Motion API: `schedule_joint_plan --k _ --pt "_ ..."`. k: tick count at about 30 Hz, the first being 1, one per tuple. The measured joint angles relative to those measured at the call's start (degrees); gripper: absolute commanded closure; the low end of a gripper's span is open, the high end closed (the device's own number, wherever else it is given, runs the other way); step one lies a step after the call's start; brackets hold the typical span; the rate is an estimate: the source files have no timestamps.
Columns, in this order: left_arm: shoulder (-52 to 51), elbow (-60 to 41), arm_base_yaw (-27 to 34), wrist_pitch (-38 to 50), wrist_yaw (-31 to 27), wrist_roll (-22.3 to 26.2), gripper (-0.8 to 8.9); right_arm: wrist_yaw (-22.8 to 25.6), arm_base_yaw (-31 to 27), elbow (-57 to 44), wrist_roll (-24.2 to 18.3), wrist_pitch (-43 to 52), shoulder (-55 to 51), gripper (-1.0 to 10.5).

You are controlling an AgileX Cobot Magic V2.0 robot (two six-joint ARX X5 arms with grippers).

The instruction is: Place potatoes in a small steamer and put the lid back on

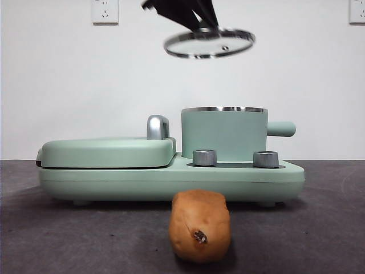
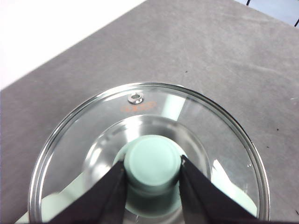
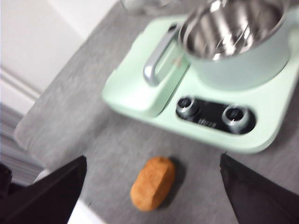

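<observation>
lid (image 2: pixel 140 126): clear glossy glass, steel rim | steamer (image 1: pixel 223 135): smooth matt green | potato (image 1: pixel 199 225): rough skin

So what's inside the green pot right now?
No potato yet. The small steamer is open, showing shiny steel walls and some metal rack lines. Its floor is too blurred to make out. The potato lies on the table, and the left gripper holds the lid above.

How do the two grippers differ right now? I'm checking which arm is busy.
The left gripper is shut on the lid knob, holding it in the air above the small steamer; the right gripper is open and holds nothing. The left is over the steamer; the right is above the potato on the table. Both have black jaws.
</observation>
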Motion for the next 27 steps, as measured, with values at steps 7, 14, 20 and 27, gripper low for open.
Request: schedule_joint_plan --k 7,14,20,27 --pt "-5.99 0.00 2.95 -7.63 -0.04 0.02 7.66 12.13 16.06 2.69 6.25 -0.13 10.67 4.9" --pt "-10.91 0.00 6.88 -14.01 -0.02 0.24 7.66 24.30 30.34 9.60 12.11 -0.09 25.33 4.9" --pt "-11.78 0.02 11.30 -17.31 -0.04 0.46 7.66 27.36 35.98 16.22 15.17 -3.78 38.69 4.9" --pt "-11.96 0.00 15.61 -18.08 -0.04 0.44 7.93 29.55 39.06 18.75 15.96 -5.64 50.62 4.9"
